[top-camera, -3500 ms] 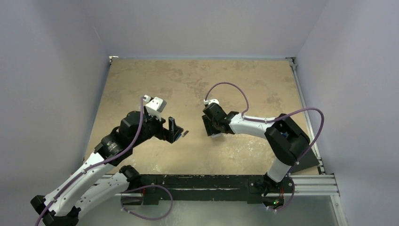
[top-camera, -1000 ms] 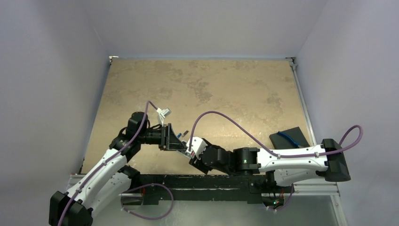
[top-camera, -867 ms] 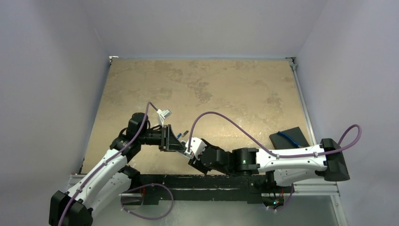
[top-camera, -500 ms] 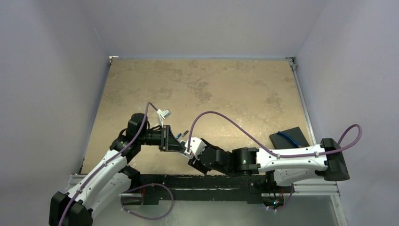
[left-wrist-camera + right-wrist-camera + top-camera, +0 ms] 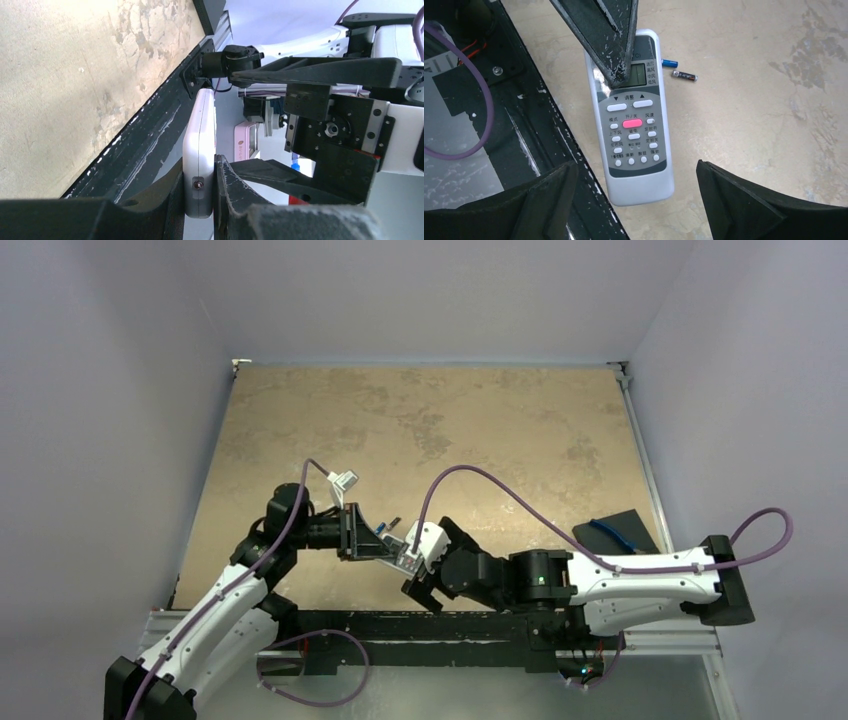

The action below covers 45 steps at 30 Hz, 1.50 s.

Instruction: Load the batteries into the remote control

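The remote control (image 5: 636,135) is a white handset held in the air over the table's near part, buttons and screen facing my right wrist camera. My left gripper (image 5: 199,176) is shut on its screen end, one finger (image 5: 609,35) lying over the display. My right gripper (image 5: 635,172) is open wide, a finger on each side of the remote's lower end, touching neither side. The top view shows the remote control (image 5: 402,558) between the left gripper (image 5: 375,540) and the right gripper (image 5: 435,560). The batteries, one blue (image 5: 669,63) and one dark (image 5: 684,75), lie on the table beyond the remote.
The black frame rail (image 5: 450,625) runs along the near table edge, on the near side of the remote. A black pad with a blue item (image 5: 615,530) sits at the right edge. A pinkish-white box (image 5: 247,140) shows below the rail in the left wrist view.
My left gripper has closed on the remote. My right gripper has let go of it and opened wide, and the right arm has risen and moved toward the table's near edge.
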Each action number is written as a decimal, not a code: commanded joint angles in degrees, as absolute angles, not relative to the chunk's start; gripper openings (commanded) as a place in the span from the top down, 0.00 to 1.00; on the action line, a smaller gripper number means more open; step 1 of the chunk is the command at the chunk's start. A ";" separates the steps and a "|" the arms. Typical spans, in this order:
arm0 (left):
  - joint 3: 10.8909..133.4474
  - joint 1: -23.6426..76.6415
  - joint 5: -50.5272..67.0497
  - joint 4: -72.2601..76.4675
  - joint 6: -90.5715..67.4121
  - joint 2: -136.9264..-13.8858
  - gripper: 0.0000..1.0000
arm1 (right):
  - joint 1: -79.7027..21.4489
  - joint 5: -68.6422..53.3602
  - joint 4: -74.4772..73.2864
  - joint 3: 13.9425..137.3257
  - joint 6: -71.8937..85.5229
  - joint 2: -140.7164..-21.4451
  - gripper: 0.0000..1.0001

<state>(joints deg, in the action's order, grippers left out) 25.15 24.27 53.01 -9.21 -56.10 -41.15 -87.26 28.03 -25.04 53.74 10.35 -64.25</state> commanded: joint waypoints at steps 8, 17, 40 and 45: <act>22.75 23.37 49.20 -3.65 -67.67 -38.85 1.00 | -95.94 40.30 -28.20 60.39 7.65 -63.48 0.01; 23.03 22.72 48.24 -3.89 -75.00 -37.63 1.00 | -103.74 57.93 -31.69 63.42 4.46 -70.99 0.01; 27.04 22.66 50.16 -8.32 -78.49 -34.74 1.00 | -105.82 77.32 -42.58 68.77 8.17 -88.38 0.08; 27.07 22.67 50.69 -8.70 -78.51 -34.24 1.00 | -105.84 78.93 -45.42 69.64 10.37 -90.72 0.10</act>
